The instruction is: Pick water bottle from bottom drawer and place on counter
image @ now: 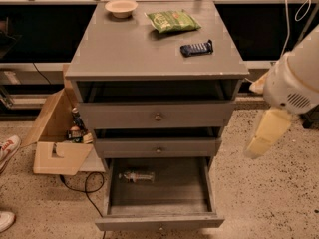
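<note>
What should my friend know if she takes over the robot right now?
Gripper: hangs to the right of the cabinet, beside the drawers, far from the bottle.
Water bottle: lies on its side at the back left of the open bottom drawer.
Counter: holds a bowl, a green snack bag and a blue candy bar.
Done: drawer is open.
Left: reach in, grasp the bottle, lift it, set it on the counter.
</note>
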Action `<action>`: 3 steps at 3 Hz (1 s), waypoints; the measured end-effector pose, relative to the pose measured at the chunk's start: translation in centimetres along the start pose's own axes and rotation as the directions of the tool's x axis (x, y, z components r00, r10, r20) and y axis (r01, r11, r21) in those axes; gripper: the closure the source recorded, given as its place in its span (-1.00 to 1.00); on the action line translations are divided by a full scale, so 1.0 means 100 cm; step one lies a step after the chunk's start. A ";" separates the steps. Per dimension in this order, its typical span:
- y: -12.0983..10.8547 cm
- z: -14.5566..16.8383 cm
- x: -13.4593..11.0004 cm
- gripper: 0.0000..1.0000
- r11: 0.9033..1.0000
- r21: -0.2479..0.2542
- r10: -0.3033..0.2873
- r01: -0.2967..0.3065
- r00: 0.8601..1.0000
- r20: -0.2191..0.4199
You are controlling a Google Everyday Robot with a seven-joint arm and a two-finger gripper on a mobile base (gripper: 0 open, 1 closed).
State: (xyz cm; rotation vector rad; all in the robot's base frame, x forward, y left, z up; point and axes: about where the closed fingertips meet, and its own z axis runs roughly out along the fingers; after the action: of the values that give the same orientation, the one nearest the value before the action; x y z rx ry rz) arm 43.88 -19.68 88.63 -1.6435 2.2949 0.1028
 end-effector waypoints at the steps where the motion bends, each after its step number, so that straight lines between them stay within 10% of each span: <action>1: 0.017 0.072 0.002 -1.00 0.992 -0.087 0.097 -0.088 0.991 0.094; 2: 0.034 0.147 -0.003 -1.00 0.969 -0.176 0.200 -0.172 0.967 0.160; 3: 0.033 0.147 -0.004 -1.00 0.970 -0.170 0.199 -0.172 0.966 0.162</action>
State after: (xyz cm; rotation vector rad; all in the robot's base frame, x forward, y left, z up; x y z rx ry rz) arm 44.03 -14.70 74.45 -1.4180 2.3457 0.4634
